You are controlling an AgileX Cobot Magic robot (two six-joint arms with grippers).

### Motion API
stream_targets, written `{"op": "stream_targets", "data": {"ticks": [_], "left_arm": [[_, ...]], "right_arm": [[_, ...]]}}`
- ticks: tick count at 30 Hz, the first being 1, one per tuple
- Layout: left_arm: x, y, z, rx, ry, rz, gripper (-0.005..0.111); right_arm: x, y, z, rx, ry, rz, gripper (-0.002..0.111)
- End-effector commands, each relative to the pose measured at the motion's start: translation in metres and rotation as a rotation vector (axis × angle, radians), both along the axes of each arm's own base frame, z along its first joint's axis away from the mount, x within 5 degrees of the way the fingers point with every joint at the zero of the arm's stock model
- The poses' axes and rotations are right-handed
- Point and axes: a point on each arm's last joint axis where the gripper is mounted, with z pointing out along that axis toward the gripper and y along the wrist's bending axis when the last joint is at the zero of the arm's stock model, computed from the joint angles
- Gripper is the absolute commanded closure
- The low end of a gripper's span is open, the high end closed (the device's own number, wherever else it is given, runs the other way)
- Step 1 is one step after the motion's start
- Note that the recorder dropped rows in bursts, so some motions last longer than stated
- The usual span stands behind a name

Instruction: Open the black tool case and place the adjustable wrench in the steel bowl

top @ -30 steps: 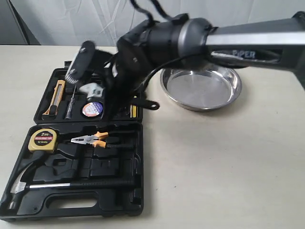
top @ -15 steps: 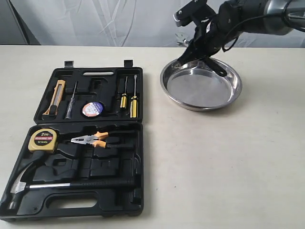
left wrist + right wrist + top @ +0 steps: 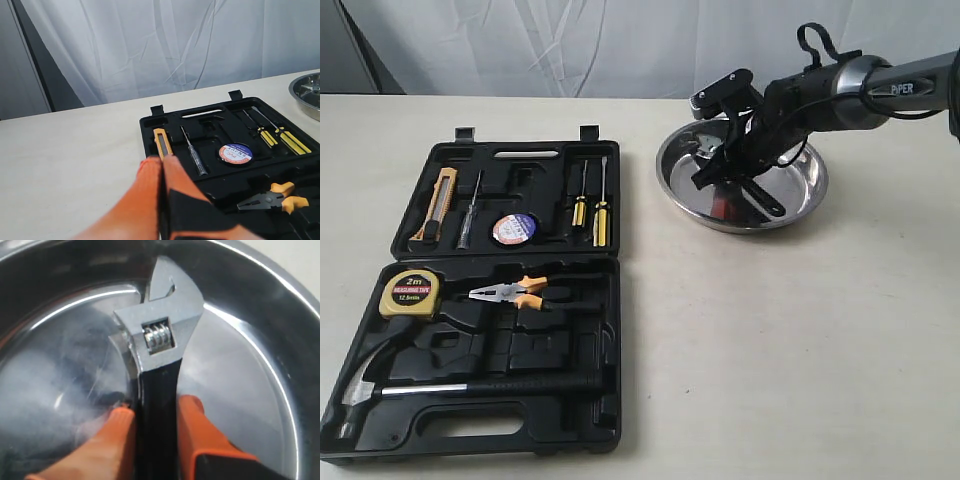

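Observation:
The black tool case (image 3: 612,300) lies open and flat on the table's left half, and it also shows in the left wrist view (image 3: 150,125). My right gripper (image 3: 720,176) is down inside the steel bowl (image 3: 800,205), shut on the adjustable wrench (image 3: 766,198). In the right wrist view the orange fingers (image 3: 197,425) clamp the black handle of the wrench (image 3: 160,340). Its silver head lies over the flat bottom of the bowl (image 3: 260,315). My left gripper (image 3: 161,161) is shut on nothing, hovering near the case's edge.
In the case sit a yellow tape measure (image 3: 408,293), orange-handled pliers (image 3: 520,292), a claw hammer (image 3: 470,386), a utility knife (image 3: 438,200), a tape roll (image 3: 514,229) and two screwdrivers (image 3: 590,205). A white curtain hangs behind the table.
My right arm carried the wrench from over the case's upper half across to the bowl, then lowered it into the bowl. The case and its tools have not moved.

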Motion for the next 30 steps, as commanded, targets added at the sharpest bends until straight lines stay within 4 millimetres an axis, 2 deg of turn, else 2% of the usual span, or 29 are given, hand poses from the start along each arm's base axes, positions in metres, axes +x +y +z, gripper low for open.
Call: {"op": "stream_targets", "data": {"ticks": [1, 2, 5, 6, 7, 9, 11, 15, 16, 17, 18, 19, 20, 21, 22, 25, 27, 29, 30], "left_arm": [[0.0, 0.0, 0.001, -0.002, -0.003, -0.001, 0.106], [0.0, 0.0, 0.001, -0.002, -0.003, -0.001, 0.106], [0.0, 0.0, 0.001, -0.002, -0.003, -0.001, 0.106], [0.0, 0.0, 0.001, -0.002, -0.003, -0.001, 0.106], [0.0, 0.0, 0.001, -0.002, -0.003, -0.001, 0.106], [0.0, 0.0, 0.001, -0.002, -0.003, -0.001, 0.106], [0.0, 0.0, 0.001, -0.002, -0.003, -0.001, 0.106], [0.0, 0.0, 0.001, -0.002, -0.003, -0.001, 0.106], [0.0, 0.0, 0.001, -0.002, -0.003, -0.001, 0.106], [0.0, 0.0, 0.001, -0.002, -0.003, -0.001, 0.106], [0.0, 0.0, 0.001, -0.002, -0.003, -0.001, 0.106], [0.0, 0.0, 0.001, -0.002, -0.003, -0.001, 0.106], [0.0, 0.0, 0.001, -0.002, -0.003, -0.001, 0.106], [0.0, 0.0, 0.001, -0.002, -0.003, -0.001, 0.106], [0.0, 0.0, 0.001, -0.002, -0.003, -0.001, 0.106], [0.0, 0.0, 0.001, -0.002, -0.003, -0.001, 0.106], [0.0, 0.0, 0.001, -0.002, -0.003, -0.001, 0.106], [0.0, 0.0, 0.001, -0.002, -0.003, -0.001, 0.106], [0.0, 0.0, 0.001, -0.002, -0.003, -0.001, 0.106]], "right_arm": [[0.004, -0.001, 0.009, 0.04, -0.045, -0.039, 0.089], [0.004, -0.002, 0.008, 0.038, -0.038, -0.04, 0.076], [0.002, -0.002, 0.009, 0.029, -0.018, -0.042, 0.051], [0.0, -0.003, 0.011, 0.022, 0.002, -0.046, 0.051], [-0.001, -0.004, 0.014, 0.02, 0.016, -0.055, 0.054], [-0.006, -0.006, 0.025, 0.007, 0.047, -0.069, 0.074], [-0.011, -0.01, 0.041, -0.023, 0.072, -0.068, 0.107], [-0.027, -0.016, 0.08, -0.028, 0.088, -0.091, 0.109], [-0.043, -0.021, 0.103, -0.02, 0.071, -0.097, 0.109], [-0.051, -0.023, 0.111, -0.008, 0.062, -0.109, 0.109], [-0.076, -0.031, 0.136, 0.032, 0.012, -0.132, 0.109], [-0.09, -0.034, 0.145, 0.055, -0.015, -0.144, 0.109], [-0.116, -0.042, 0.159, 0.091, -0.054, -0.163, 0.109], [-0.132, -0.047, 0.165, 0.111, -0.068, -0.176, 0.109], [-0.163, -0.056, 0.173, 0.138, -0.076, -0.196, 0.109], [-0.237, -0.075, 0.195, 0.221, -0.03, -0.241, 0.109], [-0.284, -0.083, 0.203, 0.246, 0.106, -0.26, 0.109], [-0.322, -0.09, 0.212, 0.251, 0.217, -0.255, 0.109], [-0.335, -0.092, 0.216, 0.259, 0.239, -0.248, 0.109]]}}
